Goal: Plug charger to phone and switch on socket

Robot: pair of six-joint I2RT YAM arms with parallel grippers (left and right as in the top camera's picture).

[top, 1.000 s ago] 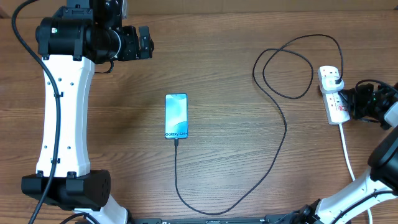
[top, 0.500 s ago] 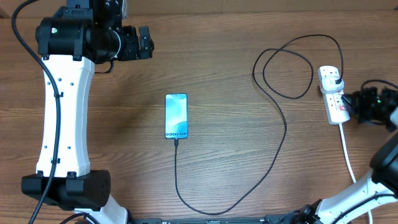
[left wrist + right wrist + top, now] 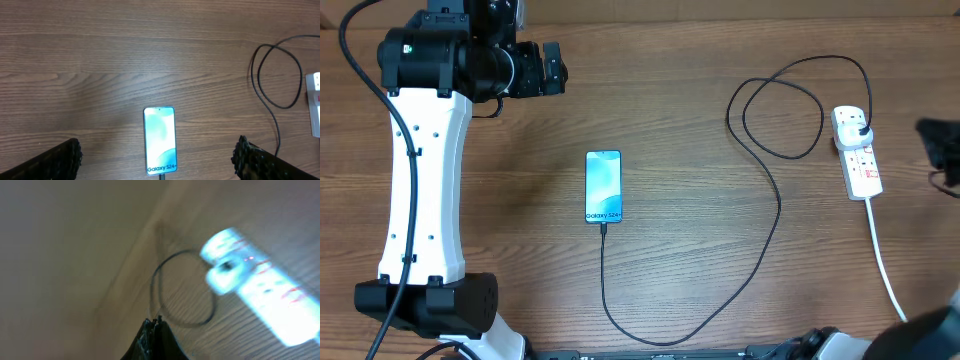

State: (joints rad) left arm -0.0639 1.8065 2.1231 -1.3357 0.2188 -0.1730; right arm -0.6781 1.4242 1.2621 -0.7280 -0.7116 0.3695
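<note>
The phone (image 3: 603,187) lies screen up at the table's middle, with the charger's black cable (image 3: 760,250) plugged into its lower end. The cable loops right to a white plug (image 3: 860,126) seated in the white socket strip (image 3: 857,152). The phone also shows in the left wrist view (image 3: 160,140), between my left gripper's fingers (image 3: 157,162), which are wide apart, empty and high above it. My right gripper (image 3: 152,325) is shut and empty, lifted away from the strip (image 3: 255,285); in the overhead view only its dark tip (image 3: 945,150) shows at the right edge.
The strip's thick white cord (image 3: 882,260) runs toward the front right. The left arm's white links (image 3: 420,170) stand along the left side. A cable loop (image 3: 782,112) lies left of the strip.
My right gripper has pulled back to the right, off the socket strip, and almost out of the overhead view. The left arm, phone and cable have not moved.
</note>
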